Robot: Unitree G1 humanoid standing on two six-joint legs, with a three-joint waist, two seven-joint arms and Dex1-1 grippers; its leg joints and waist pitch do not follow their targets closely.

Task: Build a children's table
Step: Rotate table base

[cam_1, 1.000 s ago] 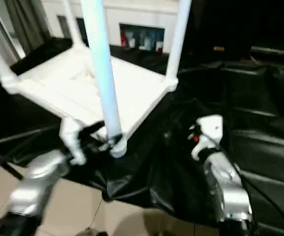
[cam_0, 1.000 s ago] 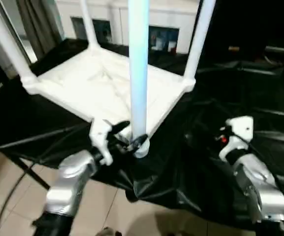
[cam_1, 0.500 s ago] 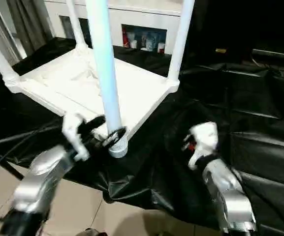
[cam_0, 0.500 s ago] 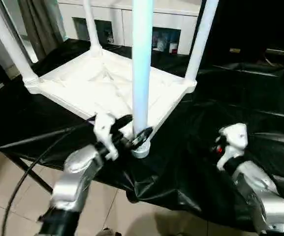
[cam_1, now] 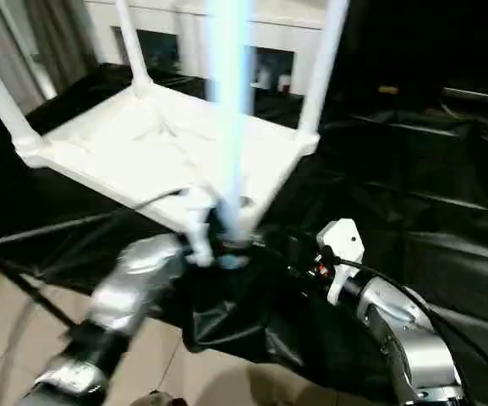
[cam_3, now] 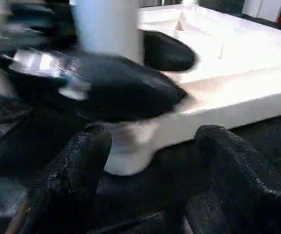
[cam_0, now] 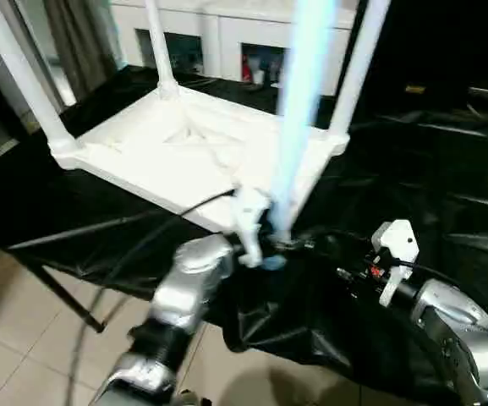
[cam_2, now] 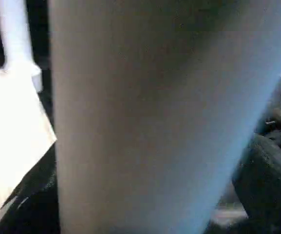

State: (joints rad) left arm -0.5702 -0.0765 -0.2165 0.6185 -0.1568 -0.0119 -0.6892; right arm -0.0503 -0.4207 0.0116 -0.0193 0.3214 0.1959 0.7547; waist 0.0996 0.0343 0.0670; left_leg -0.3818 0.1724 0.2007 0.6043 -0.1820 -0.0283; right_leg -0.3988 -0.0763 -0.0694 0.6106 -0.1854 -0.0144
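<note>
Your left tool [cam_0: 271,244] is gripping the near leg [cam_0: 298,118] of the upturned children's table [cam_0: 184,152]; your right tool [cam_3: 152,190] is hovering open beside it.

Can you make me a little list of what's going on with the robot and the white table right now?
table: children's table lies upside down on the black cloth, legs pointing up
near leg: the near leg stands at the table's front corner
left gripper: left gripper is closed around the bottom of the near leg
right gripper: right gripper is open, holding nothing, close beside that corner
behind: white cabinet with glass doors
</note>
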